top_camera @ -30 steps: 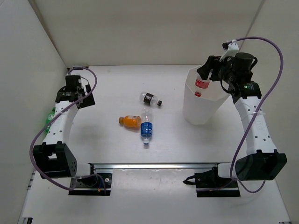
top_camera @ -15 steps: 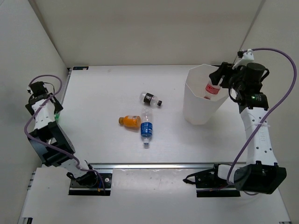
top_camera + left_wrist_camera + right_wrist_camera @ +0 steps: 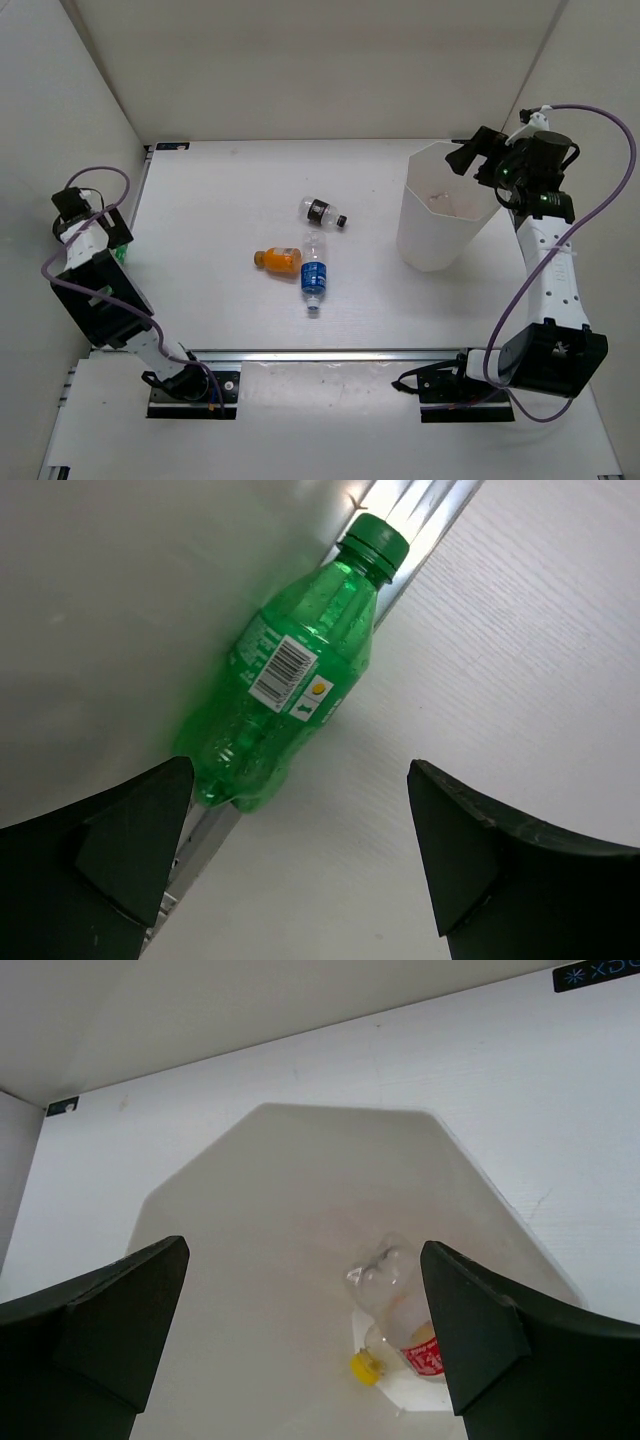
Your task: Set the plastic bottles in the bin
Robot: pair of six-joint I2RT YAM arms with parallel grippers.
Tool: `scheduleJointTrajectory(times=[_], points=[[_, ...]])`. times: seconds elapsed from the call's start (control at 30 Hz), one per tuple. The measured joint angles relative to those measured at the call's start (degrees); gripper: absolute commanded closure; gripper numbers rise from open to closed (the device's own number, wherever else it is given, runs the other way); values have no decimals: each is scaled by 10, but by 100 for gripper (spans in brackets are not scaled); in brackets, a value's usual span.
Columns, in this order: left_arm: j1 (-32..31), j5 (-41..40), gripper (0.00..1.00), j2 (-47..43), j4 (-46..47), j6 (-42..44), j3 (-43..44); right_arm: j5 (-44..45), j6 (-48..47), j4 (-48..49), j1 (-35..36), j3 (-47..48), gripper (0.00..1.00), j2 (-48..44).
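Currently I list: blue-labelled bottle [image 3: 314,274], frame centre, lying flat; orange bottle [image 3: 278,259] just beside, left; green bottle [image 3: 290,685], left edge against the wall, ahead of left gripper [image 3: 300,825], spread wide, empty; black-labelled bottle [image 3: 322,212] farther back; bin [image 3: 430,240], upper right, red-labelled bottle [image 3: 405,1310] inside; right gripper [image 3: 300,1330] above, spread wide, empty.

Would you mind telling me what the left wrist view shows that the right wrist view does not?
Only the left wrist view shows the green bottle lying on its side against the side wall. Only the right wrist view shows the bin from above, with a red-labelled clear bottle lying inside. Shared: the white table, and the left tool and right tool both open and empty.
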Motion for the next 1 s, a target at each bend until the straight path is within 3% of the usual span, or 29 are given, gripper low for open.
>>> scheduleJointTrajectory(times=[0.17, 0.57, 0.73, 0.87, 0.93, 1.0], points=[[-4, -5, 2, 52, 8, 19, 0, -11, 23, 12, 3, 1, 1, 13], [-56, -206, 1, 111, 28, 28, 2, -14, 65, 53, -1, -24, 1, 14], [-66, -250, 4, 142, 31, 29, 10, -14, 77, 67, -5, -32, 0, 14], [-71, -257, 29, 147, 31, 29, 10, -13, 82, 76, -5, -36, 1, 13], [-74, -265, 56, 147, 27, 35, 12, -12, 85, 83, -5, -41, 1, 11], [-80, -267, 66, 147, 16, 48, 14, -11, 88, 86, -5, -48, 1, 6]])
